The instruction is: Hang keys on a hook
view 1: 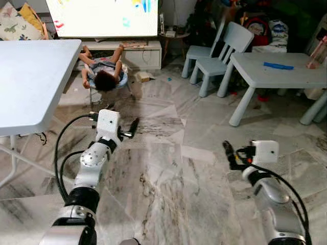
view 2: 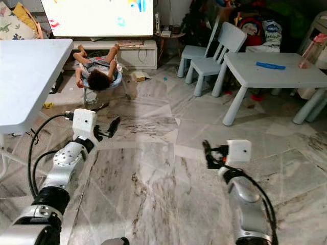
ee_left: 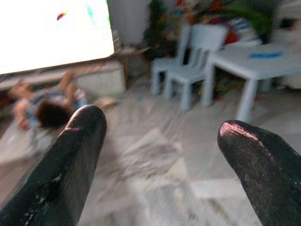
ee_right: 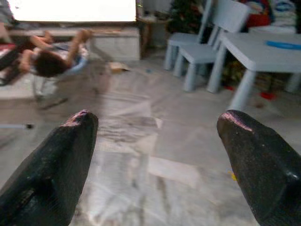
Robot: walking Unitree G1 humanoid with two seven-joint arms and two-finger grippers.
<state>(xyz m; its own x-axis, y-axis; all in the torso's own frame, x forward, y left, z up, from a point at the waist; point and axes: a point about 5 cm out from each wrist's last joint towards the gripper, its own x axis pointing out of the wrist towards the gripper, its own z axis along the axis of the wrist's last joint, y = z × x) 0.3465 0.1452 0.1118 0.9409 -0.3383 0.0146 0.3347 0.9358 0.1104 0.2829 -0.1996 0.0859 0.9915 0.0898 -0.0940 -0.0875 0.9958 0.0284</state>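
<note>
left arm: raised, bent at elbow, forearm reaching forward over the marble floor, beside the white table
left gripper: fingers spread wide, nothing between them
right arm: raised, forearm forward, high over floor
right gripper: fingers wide apart, empty
keys, hook: cannot tell where
ahead: person lying by TV stand; small blue table, chairs

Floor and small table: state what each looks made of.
Floor: polished stone, probably marble, going by the grey veining, tile seams and soft sheen. Small table: likely moulded plastic, given its uniform pale blue, matte surface and thick rounded legs.
</note>
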